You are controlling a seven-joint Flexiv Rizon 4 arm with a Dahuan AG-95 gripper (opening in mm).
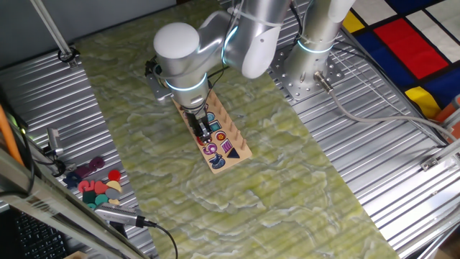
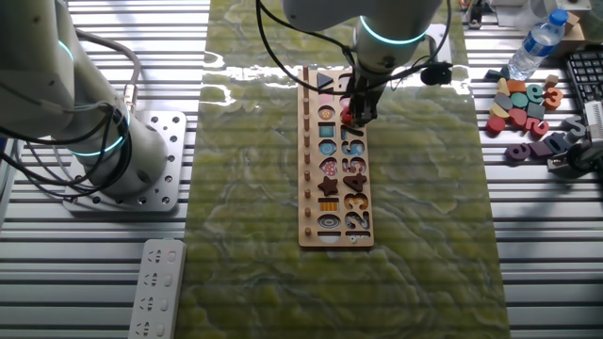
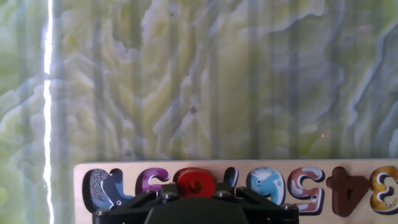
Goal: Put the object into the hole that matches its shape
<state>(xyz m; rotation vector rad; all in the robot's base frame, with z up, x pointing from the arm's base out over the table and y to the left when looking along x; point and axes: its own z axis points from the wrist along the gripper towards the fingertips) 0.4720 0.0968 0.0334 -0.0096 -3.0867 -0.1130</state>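
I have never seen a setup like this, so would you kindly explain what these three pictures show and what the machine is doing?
It is one robot arm with a two-finger pincer working at a table. Two pictures come from fixed cameras on different sides of the table; the third comes from a camera on the hand, looking along the fingers. On the green mat lies a wooden puzzle board with coloured shapes and numbers in its holes. Spare pieces lie off to the side, near a water bottle. The pincer is down at the board, seemingly holding a small red piece; its jaws are hidden, so I cannot confirm the grip.
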